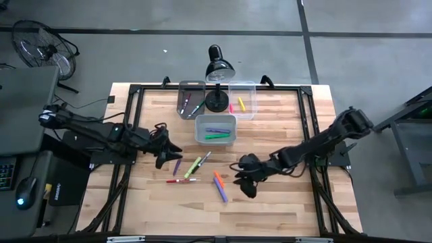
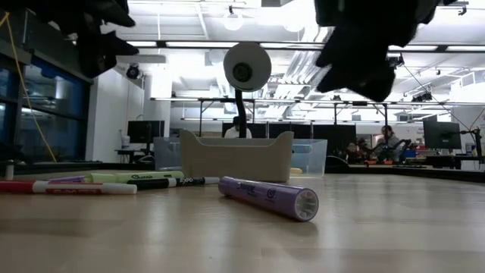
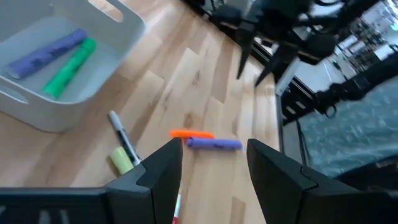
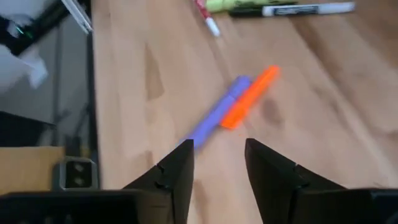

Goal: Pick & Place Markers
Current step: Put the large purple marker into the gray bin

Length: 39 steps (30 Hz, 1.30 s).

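Closest to the low camera, a purple marker [image 2: 270, 197] lies on the wooden table [image 1: 283, 209], its round end facing us, with an orange marker [image 1: 217, 179] touching it alongside. Just behind those two, the right gripper [image 1: 244, 181] hangs above the boards with its fingers spread and nothing between them; the right wrist view looks down at a slant at the purple and orange pair just ahead of the fingertips. Over to the left, a red-and-white marker [image 1: 181, 181] lies flat, and past it a yellow-green highlighter [image 1: 193, 167] and a thin black-and-white marker [image 1: 204, 158] sit side by side. A small purple marker [image 1: 177, 167] rests right by the left gripper [image 1: 170, 154], which hovers high near that cluster, fingers wide apart and empty. Farther back, the white bin [image 1: 216, 138] holds a purple and a green marker [image 1: 216, 136]. Beyond it two clear bins flank the black desk lamp [image 1: 218, 75]: the left clear bin [image 1: 192, 85] with several markers, the right clear bin [image 1: 244, 86] with a pink and a yellow one.
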Each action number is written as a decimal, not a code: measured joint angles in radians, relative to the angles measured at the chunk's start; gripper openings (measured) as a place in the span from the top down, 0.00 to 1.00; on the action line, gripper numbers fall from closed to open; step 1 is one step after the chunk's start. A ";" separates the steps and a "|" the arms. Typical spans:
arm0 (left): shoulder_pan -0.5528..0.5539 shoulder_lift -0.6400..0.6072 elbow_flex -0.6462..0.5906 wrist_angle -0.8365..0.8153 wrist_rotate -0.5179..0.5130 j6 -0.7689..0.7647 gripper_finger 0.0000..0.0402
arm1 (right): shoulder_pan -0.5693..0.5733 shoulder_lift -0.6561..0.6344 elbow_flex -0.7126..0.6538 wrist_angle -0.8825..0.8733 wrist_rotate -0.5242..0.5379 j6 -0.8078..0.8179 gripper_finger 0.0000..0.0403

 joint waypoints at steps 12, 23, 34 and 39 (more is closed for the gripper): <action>-0.190 -0.008 0.000 -0.045 -0.008 0.032 0.56 | 0.002 0.353 0.430 -0.269 -0.089 0.114 0.65; -0.237 -0.016 0.000 -0.076 0.025 0.106 0.56 | -0.017 0.611 0.846 -0.657 -0.136 0.442 0.65; -0.237 -0.016 0.000 -0.076 0.022 0.118 0.56 | -0.032 0.777 1.049 -0.914 -0.220 0.552 0.65; -0.237 -0.016 0.000 -0.077 0.034 0.119 0.56 | -0.029 0.778 1.048 -0.913 -0.215 0.594 0.65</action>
